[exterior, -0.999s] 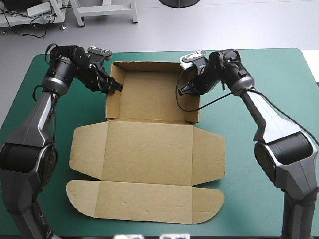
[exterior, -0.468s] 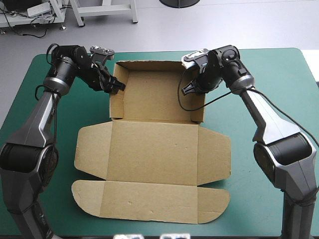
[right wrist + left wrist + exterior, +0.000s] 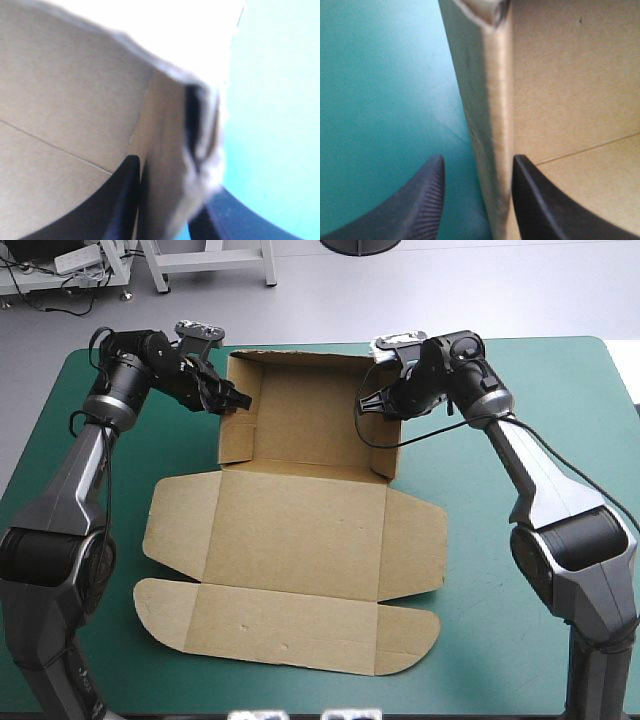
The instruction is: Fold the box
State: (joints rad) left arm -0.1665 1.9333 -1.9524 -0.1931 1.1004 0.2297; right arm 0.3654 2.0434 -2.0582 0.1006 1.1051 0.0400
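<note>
box [image 3: 300, 540] plain brown | cover [image 3: 520, 390] plain teal-green | left claw [image 3: 478, 161] black, fingers [image 3: 420, 200] finely ribbed

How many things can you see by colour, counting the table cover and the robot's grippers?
Brown: 1, the box
Black: 2, the left gripper and the right gripper
Teal-green: 1, the table cover
Total: 4

A robotics lab or test room: two jointed grey arms, the left arm [image 3: 85, 455] and the right arm [image 3: 535, 475], reach over a surface [image 3: 590, 420] with a teal-green cover, on a plain grey floor [image 3: 480, 290]. Beyond its far edge stand white frame legs [image 3: 157, 265], loose cables [image 3: 35, 288] on the floor, and what may be a dark stand base [image 3: 360, 245].
</note>
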